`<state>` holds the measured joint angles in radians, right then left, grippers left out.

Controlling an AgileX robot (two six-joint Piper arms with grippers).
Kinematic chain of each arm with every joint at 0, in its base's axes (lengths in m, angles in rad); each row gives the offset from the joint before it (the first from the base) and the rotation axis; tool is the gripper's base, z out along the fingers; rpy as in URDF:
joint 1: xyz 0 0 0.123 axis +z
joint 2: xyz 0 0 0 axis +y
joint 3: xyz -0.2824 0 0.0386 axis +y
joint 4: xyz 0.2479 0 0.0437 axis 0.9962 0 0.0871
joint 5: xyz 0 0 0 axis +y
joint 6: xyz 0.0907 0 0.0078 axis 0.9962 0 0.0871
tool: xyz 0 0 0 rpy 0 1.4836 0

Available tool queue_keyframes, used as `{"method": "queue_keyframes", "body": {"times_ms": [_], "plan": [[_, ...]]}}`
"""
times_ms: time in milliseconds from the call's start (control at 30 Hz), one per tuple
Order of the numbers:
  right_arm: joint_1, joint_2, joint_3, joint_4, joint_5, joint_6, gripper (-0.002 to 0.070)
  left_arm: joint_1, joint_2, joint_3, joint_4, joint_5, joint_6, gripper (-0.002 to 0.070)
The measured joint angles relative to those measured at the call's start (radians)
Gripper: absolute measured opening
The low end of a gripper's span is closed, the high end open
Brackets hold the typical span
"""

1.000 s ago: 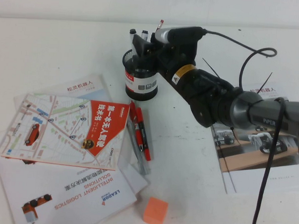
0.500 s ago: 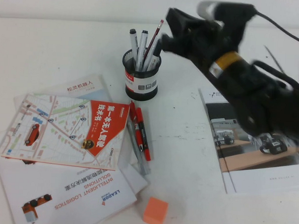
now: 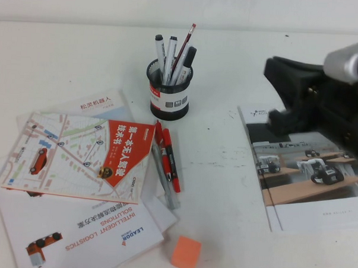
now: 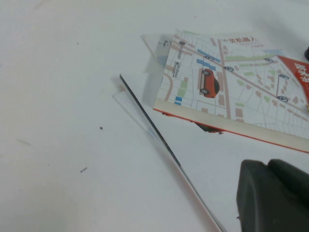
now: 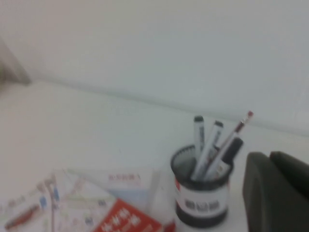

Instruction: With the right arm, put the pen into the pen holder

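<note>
The thick silvery-grey marker pen with a black end (image 3: 186, 62) stands tilted inside the small black wire-mesh cylindrical pen holder (image 3: 169, 91), black end uppermost, leaning against the rim on the holder's right side. The right wrist view shows the same pen (image 5: 227, 155) in the same holder (image 5: 202, 193). It shares the holder with two slimmer grey-barrelled pens with black caps (image 3: 165, 53) and one thin dark pencil with a red tip (image 3: 186, 44).

The right gripper (image 3: 287, 97) is raised above the table to the right of the pen holder, well apart from it, over the far edge of a printed white brochure with a photograph (image 3: 308, 169). It holds nothing and touches nothing. Its fingers are together; the high view shows it as a dark blurred mass, and the right wrist view shows a black edge of the gripper (image 5: 277, 193).

The left gripper (image 4: 273, 198) appears only in the left wrist view, as a black body low over the white table (image 4: 63, 121), near a booklet with a street-map cover and red panel (image 4: 231, 92). Its fingers are together too.

Two red pens with black clips (image 3: 168, 157) lie on the table just in front of the holder, beside a thin grey pen (image 3: 165, 184). An orange foam cube (image 3: 186, 253) sits nearer the robot.
</note>
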<state>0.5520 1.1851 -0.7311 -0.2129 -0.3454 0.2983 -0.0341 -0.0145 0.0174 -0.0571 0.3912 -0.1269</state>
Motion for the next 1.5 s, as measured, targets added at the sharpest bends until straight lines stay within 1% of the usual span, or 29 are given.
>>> {"method": "queue_keyframes", "body": {"times_ms": [100, 267, 400, 500, 700, 933, 1133, 1333, 1400, 1500], "plan": [[0.000, -0.083, 0.005, -0.053, 0.145, 0.000, -0.0019, 0.000, 0.000, 0.000, 0.000, 0.000, 0.000, -0.0003], [0.000, -0.213, 0.006, -0.057, 0.402, 0.000, -0.0019, 0.000, 0.000, 0.000, 0.000, 0.000, 0.000, -0.0002], [-0.003, -0.270, 0.010, -0.047, 0.636, 0.000, -0.0019, 0.000, 0.000, 0.000, 0.000, 0.000, 0.000, -0.0003], [-0.013, -0.311, 0.042, -0.033, 0.720, 0.000, -0.0019, 0.000, 0.000, 0.000, 0.000, 0.000, 0.000, -0.0002], [-0.076, -0.475, 0.169, -0.029, 0.736, 0.000, -0.0019, 0.000, 0.000, 0.000, 0.000, 0.000, 0.000, -0.0003], [-0.161, -0.667, 0.375, 0.029, 0.587, 0.000, -0.0019, 0.000, 0.000, 0.000, 0.000, 0.000, 0.000, -0.0003], [-0.315, -0.852, 0.528, 0.036, 0.518, 0.000, -0.0019, 0.000, 0.000, 0.000, 0.000, 0.000, 0.000, -0.0003], [-0.468, -1.034, 0.624, 0.037, 0.510, -0.002, -0.0019, 0.000, 0.000, 0.000, 0.000, 0.000, 0.000, -0.0003], [-0.495, -1.078, 0.646, 0.037, 0.510, -0.002, -0.0019, 0.000, 0.000, 0.000, 0.000, 0.000, 0.000, -0.0003], [-0.504, -1.102, 0.665, 0.044, 0.509, -0.002, -0.0019, 0.000, 0.000, 0.000, 0.000, 0.000, 0.000, -0.0003]]}}
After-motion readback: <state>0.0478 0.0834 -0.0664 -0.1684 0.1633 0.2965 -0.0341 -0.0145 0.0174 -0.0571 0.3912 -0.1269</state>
